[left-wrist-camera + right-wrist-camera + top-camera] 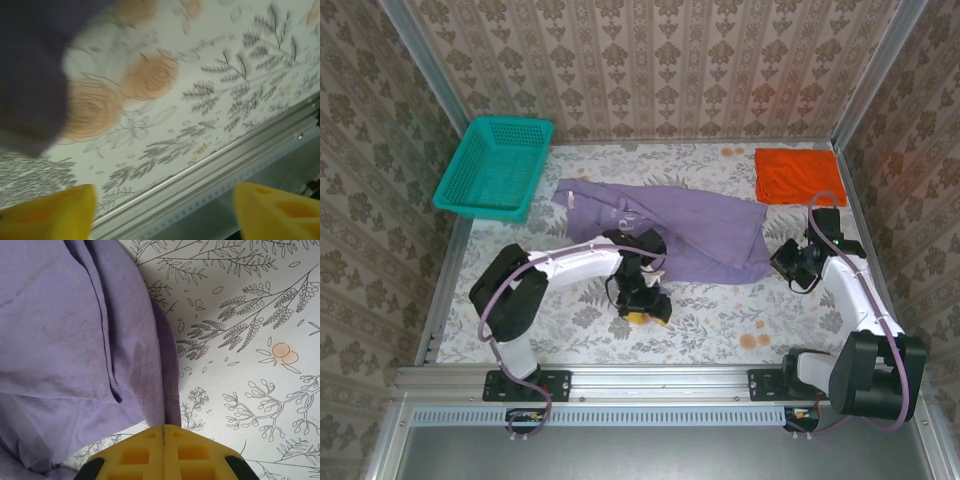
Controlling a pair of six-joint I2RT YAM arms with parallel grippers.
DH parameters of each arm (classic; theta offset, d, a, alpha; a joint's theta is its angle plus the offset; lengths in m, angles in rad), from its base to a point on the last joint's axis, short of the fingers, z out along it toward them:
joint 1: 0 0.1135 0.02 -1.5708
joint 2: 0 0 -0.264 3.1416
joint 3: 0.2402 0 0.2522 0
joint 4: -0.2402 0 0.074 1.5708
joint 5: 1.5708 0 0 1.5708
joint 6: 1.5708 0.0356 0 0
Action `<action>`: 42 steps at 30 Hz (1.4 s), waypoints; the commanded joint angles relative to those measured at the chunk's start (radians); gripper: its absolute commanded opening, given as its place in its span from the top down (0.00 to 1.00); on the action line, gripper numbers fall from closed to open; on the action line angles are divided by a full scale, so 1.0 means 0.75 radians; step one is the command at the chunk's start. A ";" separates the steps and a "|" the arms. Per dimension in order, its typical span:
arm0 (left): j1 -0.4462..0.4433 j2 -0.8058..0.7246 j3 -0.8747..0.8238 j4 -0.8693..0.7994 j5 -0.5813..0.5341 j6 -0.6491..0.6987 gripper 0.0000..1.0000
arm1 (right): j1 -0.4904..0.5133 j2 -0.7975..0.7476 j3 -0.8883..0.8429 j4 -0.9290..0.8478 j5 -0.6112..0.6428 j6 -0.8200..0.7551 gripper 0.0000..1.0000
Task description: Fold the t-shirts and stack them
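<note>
Top external: orange tee point(793, 175) folded, far right corner. Purple tee point(670, 225) mid-table, rumpled, not folded yet, so roughly halfway, stacking left too. Left gripper point(165, 210) fingers spread, empty. Right gripper point(165, 452) pads pressed together on purple hem, pinching it.

You're looking at a tabletop point(720, 310) covered in a pale cloth printed with grey leafy sprigs and peach roses. The walls point(670, 60) on three sides wear beige wallpaper with damask motifs in vertical stripes, and aluminium posts point(423, 60) run up the back corners. Along the near edge you have a ribbed aluminium rail point(660, 382), with a flat grey surface point(650, 455) beyond it. The light is soft and even, with faint shadows.
</note>
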 commanded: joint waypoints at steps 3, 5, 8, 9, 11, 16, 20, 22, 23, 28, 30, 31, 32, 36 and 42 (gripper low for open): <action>0.183 -0.196 0.080 0.010 -0.073 -0.088 0.19 | 0.010 -0.001 0.053 -0.027 0.030 -0.026 1.00; 0.303 -0.292 0.027 0.092 -0.077 -0.189 0.25 | 0.009 -0.008 0.058 -0.033 0.025 -0.027 1.00; 0.466 -0.412 -0.099 0.151 -0.126 -0.320 0.40 | 0.011 -0.028 0.048 -0.030 0.025 -0.020 1.00; 0.506 -0.441 -0.144 0.159 -0.147 -0.355 0.45 | 0.011 -0.031 0.042 -0.026 0.024 -0.015 1.00; 0.604 -0.503 -0.244 0.203 -0.174 -0.419 0.51 | 0.013 -0.037 0.028 -0.023 0.016 -0.009 1.00; 0.731 -0.473 -0.361 0.396 -0.176 -0.528 0.58 | 0.019 -0.042 0.011 -0.010 0.012 0.005 1.00; 0.734 -0.290 -0.249 0.422 -0.186 -0.496 0.55 | 0.021 -0.026 0.014 -0.004 0.007 -0.003 1.00; 0.741 -0.216 -0.220 0.448 -0.204 -0.495 0.55 | 0.021 -0.017 0.016 -0.003 0.000 -0.007 1.00; 0.743 -0.171 -0.199 0.459 -0.210 -0.495 0.55 | 0.021 -0.012 0.017 -0.002 -0.002 -0.006 1.00; 0.734 -0.012 -0.117 0.498 -0.234 -0.498 0.54 | 0.021 -0.006 0.025 0.002 -0.010 -0.007 1.00; 0.730 0.050 -0.091 0.510 -0.238 -0.498 0.52 | 0.021 -0.011 0.022 0.009 -0.011 -0.007 1.00; 0.727 0.078 -0.077 0.516 -0.232 -0.495 0.52 | 0.021 -0.011 0.021 0.011 -0.013 -0.005 1.00; 0.718 0.103 -0.058 0.500 -0.243 -0.483 0.53 | 0.021 -0.011 0.021 0.010 -0.014 -0.005 1.00; 0.696 0.169 -0.014 0.428 -0.372 -0.422 0.67 | 0.021 -0.013 0.023 0.013 -0.012 -0.009 1.00; 0.752 0.227 0.059 0.311 -0.524 -0.266 1.00 | 0.019 -0.009 0.036 0.012 0.007 -0.034 1.00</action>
